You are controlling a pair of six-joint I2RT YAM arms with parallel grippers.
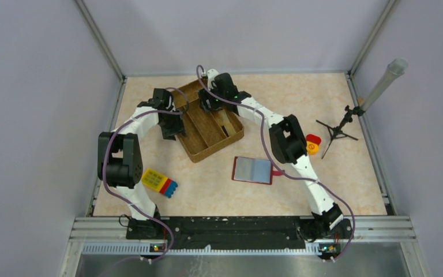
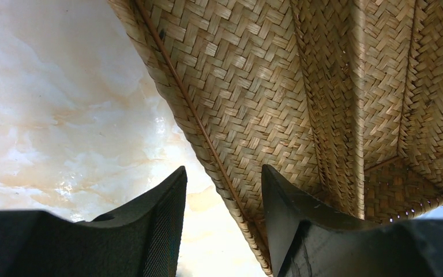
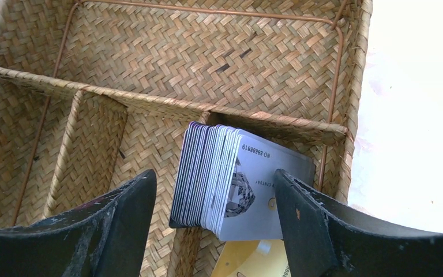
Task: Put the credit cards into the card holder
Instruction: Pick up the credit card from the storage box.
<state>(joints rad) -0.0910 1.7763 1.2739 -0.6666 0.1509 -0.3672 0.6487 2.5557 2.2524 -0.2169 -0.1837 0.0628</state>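
Observation:
A thick stack of credit cards (image 3: 205, 173) stands on edge in a narrow compartment of the woven basket (image 3: 167, 63), a silver card (image 3: 259, 190) at its front. A tan-yellow card (image 3: 254, 262) lies beneath it. My right gripper (image 3: 213, 174) is open, its fingers on either side of the stack. The card holder (image 1: 252, 170), red-edged and lying open, is on the table in front of the basket (image 1: 219, 149). My left gripper (image 2: 224, 168) straddles the basket's side wall (image 2: 231, 190), jaws apart, one finger (image 2: 161, 219) outside over the table.
A yellow-red-blue toy block (image 1: 159, 182) lies near the left arm. A small red and yellow object (image 1: 312, 144) sits right of the right arm. At the right wall a black tripod (image 1: 337, 130) carries a clear tube (image 1: 383, 83).

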